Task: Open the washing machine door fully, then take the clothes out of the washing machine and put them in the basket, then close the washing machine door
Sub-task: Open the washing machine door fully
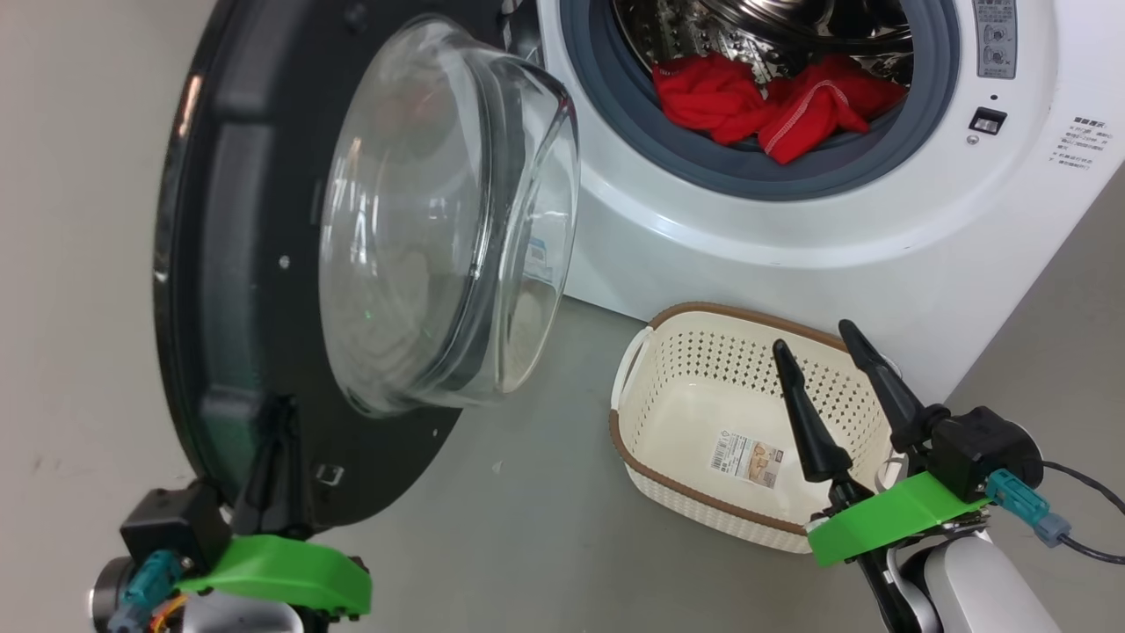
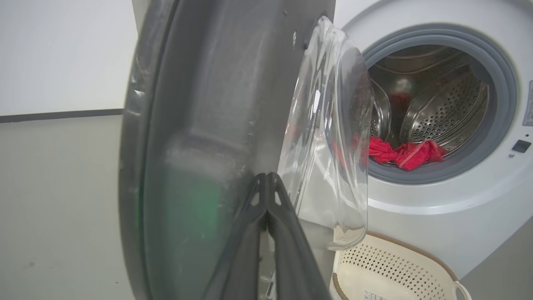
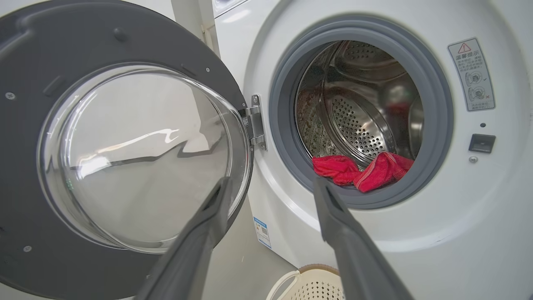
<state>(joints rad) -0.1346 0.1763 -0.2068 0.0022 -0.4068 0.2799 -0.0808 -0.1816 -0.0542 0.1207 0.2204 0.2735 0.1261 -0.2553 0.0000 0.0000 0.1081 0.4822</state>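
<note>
The washing machine door (image 1: 237, 264) stands swung out to the left, its glass bowl (image 1: 439, 220) bulging toward the washing machine (image 1: 791, 220). Red clothes (image 1: 773, 105) lie at the front of the steel drum, over the grey gasket. My left gripper (image 1: 277, 440) is shut, its fingers together against the door's lower inner rim. In the left wrist view the left gripper (image 2: 266, 177) rests on the dark door (image 2: 200, 125). My right gripper (image 1: 817, 343) hangs open over the basket (image 1: 729, 312), holding nothing. In the right wrist view the right gripper (image 3: 271, 183) points at the clothes (image 3: 362, 171).
The basket stands on the grey floor just in front of the machine, below the drum opening, with a label sticker (image 1: 747, 457) inside. A cable (image 1: 1090, 492) trails from my right wrist. Bare floor lies between the door and the basket.
</note>
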